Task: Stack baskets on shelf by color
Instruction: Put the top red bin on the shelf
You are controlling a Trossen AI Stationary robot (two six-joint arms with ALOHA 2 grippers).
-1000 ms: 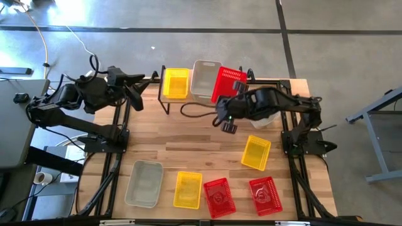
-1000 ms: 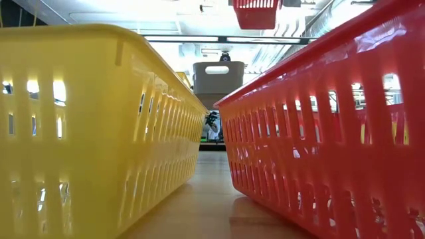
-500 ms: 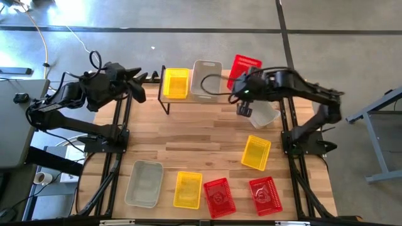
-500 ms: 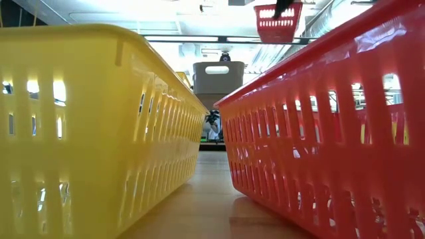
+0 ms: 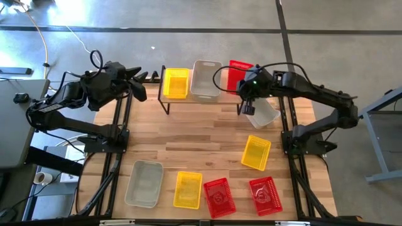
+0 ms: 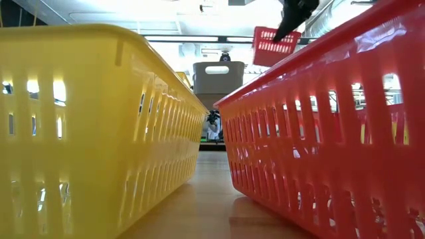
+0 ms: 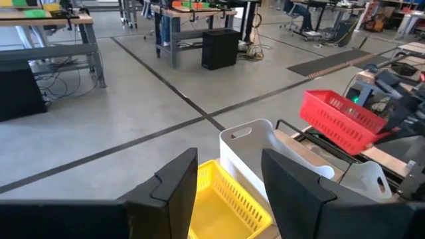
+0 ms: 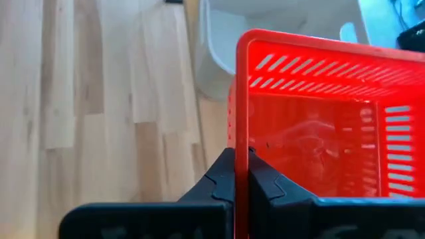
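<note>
Red basket [image 5: 237,74] now over shelf [image 5: 164,103] edge

High view: straight down over the whole table [image 5: 207,135]. Low view: tabletop level, close between a yellow basket [image 6: 86,126] and a red one. Left wrist view faces the shelf; right wrist view looks down. All share the held red basket [image 5: 237,74].

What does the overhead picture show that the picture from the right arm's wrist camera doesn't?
Only the overhead view shows the left gripper waiting open at the table's far left, the shelf holding a yellow basket and a grey-white basket, and six baskets lying on the table. Only the wrist view shows the right gripper pinching the rim. Both show the red basket it carries.
</note>
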